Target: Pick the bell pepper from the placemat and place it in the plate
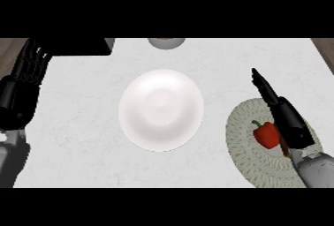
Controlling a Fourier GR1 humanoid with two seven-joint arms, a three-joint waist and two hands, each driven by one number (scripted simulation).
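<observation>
A red bell pepper point(265, 134) with a green stem lies on a round pale woven placemat point(246, 150) at the right of the counter. My right hand point(287, 120) hovers just right of the pepper, fingers straight and pointing away from me, open; it touches or nearly touches the pepper's right side. A white plate point(161, 109) sits in the middle of the counter, with nothing on it. My left hand point(20, 88) rests at the left edge, fingers up and straight, open, far from both.
A dark block point(78, 46) lies at the back left of the white counter. Part of a small bowl point(165, 42) shows at the back edge, behind the plate. Wood flooring borders the counter at both upper corners.
</observation>
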